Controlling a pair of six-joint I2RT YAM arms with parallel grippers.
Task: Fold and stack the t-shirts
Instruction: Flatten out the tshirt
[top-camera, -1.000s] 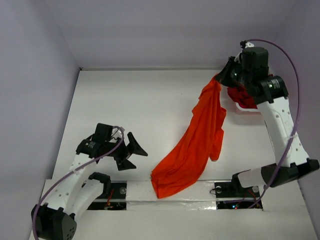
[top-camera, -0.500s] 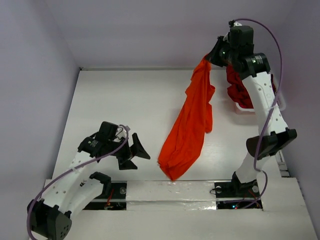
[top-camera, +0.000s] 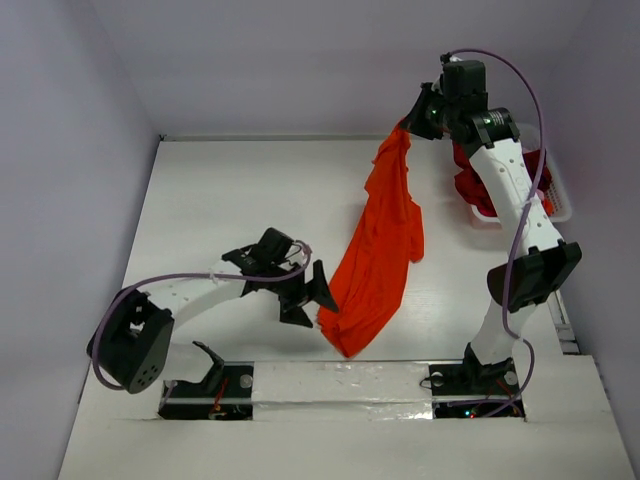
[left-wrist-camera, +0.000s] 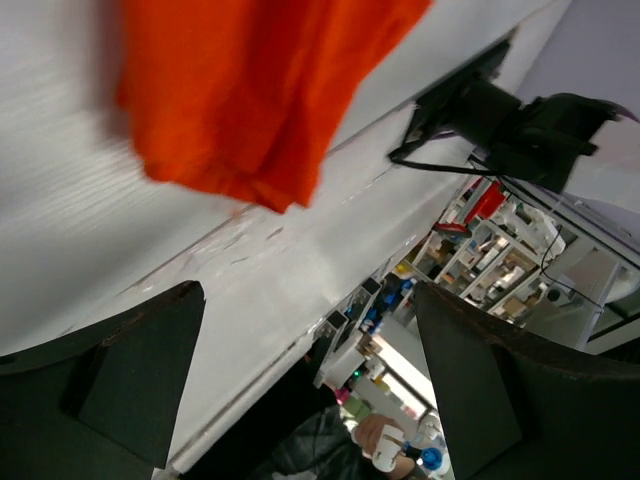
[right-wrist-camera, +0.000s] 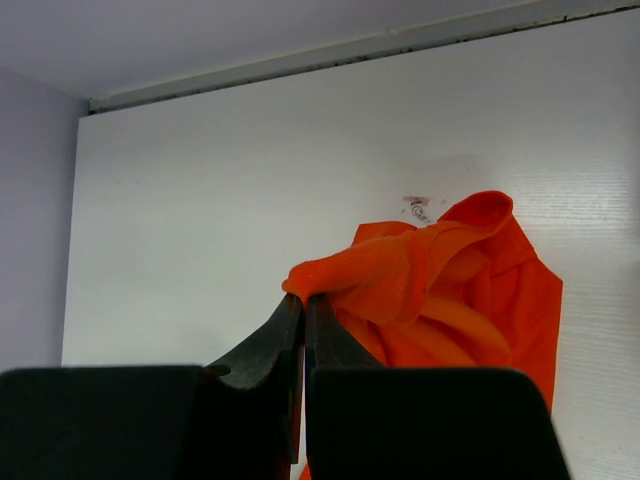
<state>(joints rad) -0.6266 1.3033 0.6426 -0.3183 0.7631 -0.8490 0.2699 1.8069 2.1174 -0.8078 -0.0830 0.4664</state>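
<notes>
One orange t-shirt, one white basket

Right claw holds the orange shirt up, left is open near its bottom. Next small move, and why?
Probably ease the left claw forward onto the low hem of the orange t-shirt and close. Its jaws stand open just short of the cloth; the right claw is shut on the top end, so a second grip would let the arms spread it.

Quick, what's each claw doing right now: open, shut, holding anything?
Left claw: open, empty, near the bright orange cloth t-shirt's lower end.
Right claw: shut on that t-shirt's top, holding it up.
</notes>
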